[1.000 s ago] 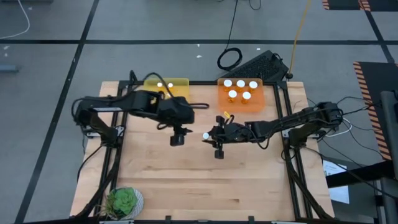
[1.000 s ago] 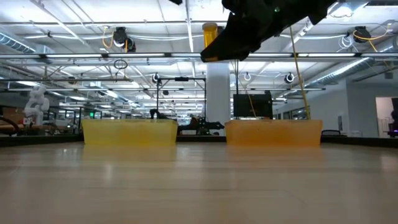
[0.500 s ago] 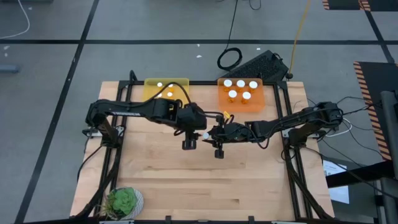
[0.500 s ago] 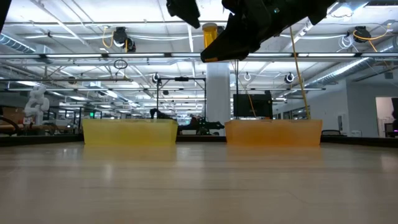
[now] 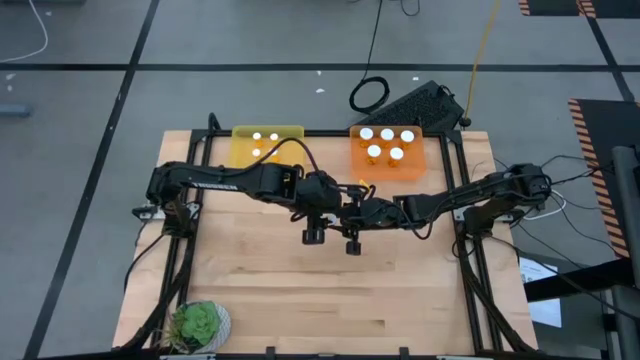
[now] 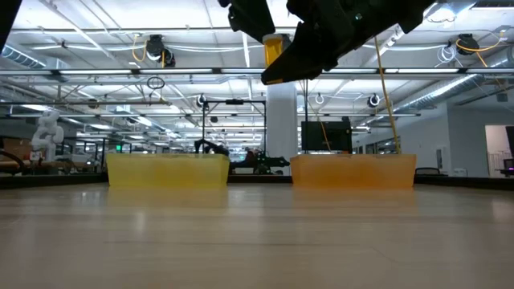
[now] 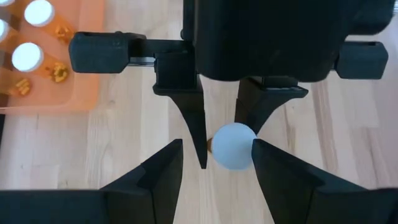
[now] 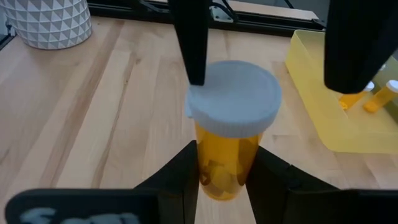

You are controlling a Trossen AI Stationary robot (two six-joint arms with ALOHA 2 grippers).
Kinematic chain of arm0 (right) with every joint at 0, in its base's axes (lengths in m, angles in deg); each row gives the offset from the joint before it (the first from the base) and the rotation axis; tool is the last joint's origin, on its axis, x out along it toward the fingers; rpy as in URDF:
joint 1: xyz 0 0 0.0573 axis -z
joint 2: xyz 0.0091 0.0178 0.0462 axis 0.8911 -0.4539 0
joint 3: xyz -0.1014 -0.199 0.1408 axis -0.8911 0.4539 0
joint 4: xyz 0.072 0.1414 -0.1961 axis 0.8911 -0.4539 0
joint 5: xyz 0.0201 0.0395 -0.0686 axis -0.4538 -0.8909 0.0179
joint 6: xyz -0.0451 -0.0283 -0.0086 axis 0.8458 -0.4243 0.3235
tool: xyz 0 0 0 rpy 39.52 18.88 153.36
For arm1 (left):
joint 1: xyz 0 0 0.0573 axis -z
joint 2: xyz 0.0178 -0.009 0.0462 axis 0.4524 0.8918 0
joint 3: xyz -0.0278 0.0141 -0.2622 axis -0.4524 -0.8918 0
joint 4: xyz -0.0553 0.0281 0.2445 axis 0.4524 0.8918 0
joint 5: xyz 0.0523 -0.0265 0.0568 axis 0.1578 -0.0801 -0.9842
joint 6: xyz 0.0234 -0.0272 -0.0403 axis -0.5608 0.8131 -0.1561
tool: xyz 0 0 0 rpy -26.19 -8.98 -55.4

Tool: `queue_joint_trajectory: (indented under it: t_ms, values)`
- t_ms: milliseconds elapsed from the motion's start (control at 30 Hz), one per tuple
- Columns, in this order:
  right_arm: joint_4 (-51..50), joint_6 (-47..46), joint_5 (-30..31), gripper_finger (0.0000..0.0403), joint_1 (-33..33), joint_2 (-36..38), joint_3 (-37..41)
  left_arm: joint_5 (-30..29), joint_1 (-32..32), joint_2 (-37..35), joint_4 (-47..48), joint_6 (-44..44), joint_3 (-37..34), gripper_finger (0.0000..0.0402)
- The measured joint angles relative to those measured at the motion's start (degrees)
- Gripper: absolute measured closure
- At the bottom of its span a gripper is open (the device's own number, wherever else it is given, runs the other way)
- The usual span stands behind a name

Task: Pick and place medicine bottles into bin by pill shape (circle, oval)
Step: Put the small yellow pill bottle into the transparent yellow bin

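My right gripper (image 8: pixel 224 177) is shut on a medicine bottle (image 8: pixel 229 146), amber with a round white cap (image 7: pixel 233 145), high above the table's middle (image 6: pixel 273 50). My left gripper (image 7: pixel 214 171) hangs over it, open and pointing down. Its fingers (image 8: pixel 189 43) stand on either side of the cap, one close to the rim. Whether that finger touches the cap, I cannot tell. At the far edge stand a yellow bin (image 5: pixel 268 143) with four bottles and an orange bin (image 5: pixel 388 148) with several. My right gripper pinches the bottle's amber body (image 8: pixel 227 168), below the cap, between its two fingers. The fingers come roughly level from the table's right side. The bottle stands upright in the hold, cap up, lifted well clear of the table.
A small plant in a white pot (image 5: pixel 198 325) sits at the table's near left corner. A dark keyboard (image 5: pixel 420 103) and cables lie on the floor beyond the far edge. Bare wood (image 5: pixel 330 290) spreads between the arms and the near edge.
My left gripper has moved toward the table's right edge, from left of centre up to the bottle that my right gripper holds. Its fingers now stand on either side of the cap. My right gripper and the bottle have kept still.
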Motion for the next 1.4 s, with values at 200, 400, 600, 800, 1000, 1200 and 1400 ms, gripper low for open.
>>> queue_joint_trajectory:
  t_ms: [200, 400, 600, 800, 1000, 1200, 1400]
  values:
    - [0.2, 0.0, 0.0, 0.0303, 0.0, 0.0, 0.0, 1.6, 0.0, -0.4, 0.6, 0.4, 0.0, 0.0203]
    - [0.6, 0.0, 0.1, 0.0303, 0.1, 0.1, -0.1, 3.0, 0.1, -1.4, 1.1, 1.4, 0.3, 0.0198]
    - [0.5, 0.1, 0.1, 0.0303, 0.1, 0.1, -0.1, 0.0, 0.5, -1.1, 0.9, 2.0, 0.3, 0.0162]
    - [0.5, 0.2, 0.1, 0.0303, 0.1, 0.1, -0.1, -1.1, 0.8, -1.2, -0.3, 2.6, 0.3, 0.0143]
    - [0.5, 0.3, 0.1, 0.0303, 0.1, 0.1, -0.1, -1.3, 0.9, -1.2, -1.7, 2.9, -2.0, 0.0142]
    - [0.5, 0.4, 0.0, 0.0303, 0.1, 0.1, -0.1, -2.1, 1.4, -1.2, -4.7, 2.2, -4.4, 0.0142]
    - [0.5, 0.4, 0.0, 0.0303, 0.1, 0.1, -0.1, -2.6, 1.3, -1.2, -6.3, 1.5, -4.9, 0.0168]
